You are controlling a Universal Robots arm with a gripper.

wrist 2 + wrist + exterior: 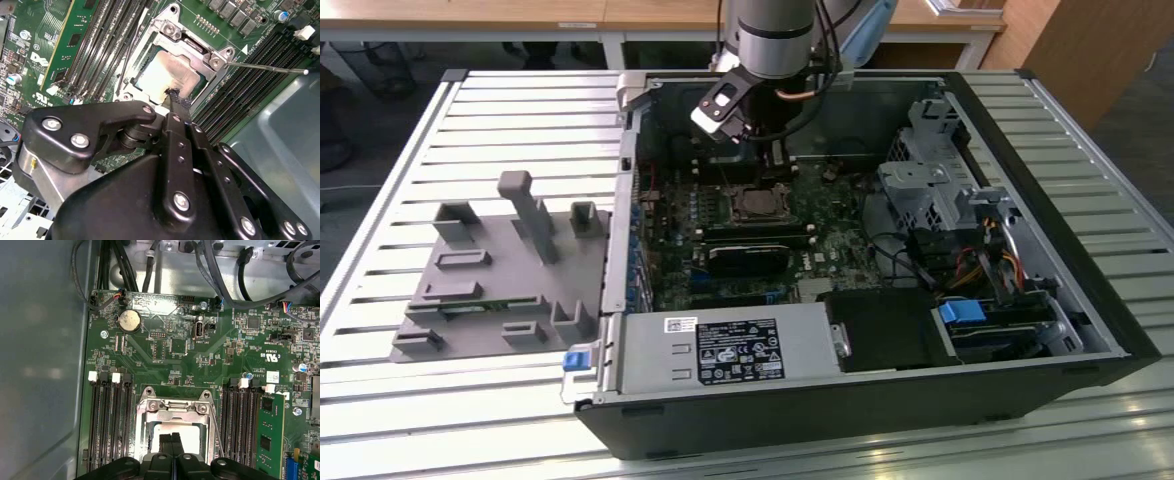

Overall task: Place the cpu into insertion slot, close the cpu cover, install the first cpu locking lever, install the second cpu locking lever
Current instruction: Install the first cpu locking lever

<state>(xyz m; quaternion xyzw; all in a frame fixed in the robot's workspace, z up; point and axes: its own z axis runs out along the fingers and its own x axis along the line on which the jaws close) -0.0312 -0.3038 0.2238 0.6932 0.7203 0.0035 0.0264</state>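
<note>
One cpu [167,75], one cpu cover [192,45], maybe two levers [265,66].

Below me, bright light glares white off the table [414,420]; the case [881,405] interior sits dimmer, the cpu [167,75] gleaming pale.

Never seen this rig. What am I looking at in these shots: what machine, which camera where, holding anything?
One robot arm with a black two-fingered pincer reaches into an open black computer case lying on a slatted metal table. The exterior view comes from a camera off the arm; both wrist views come from cameras riding on the arm, looking at the green motherboard. The small pale silvery square cpu lies seated on the board, the thin silvery metal frame cover lying around it. The pincer's fingers are shut, tips at the cpu, holding nothing visible. A grey moulded parts holder sits beside the case.
</note>
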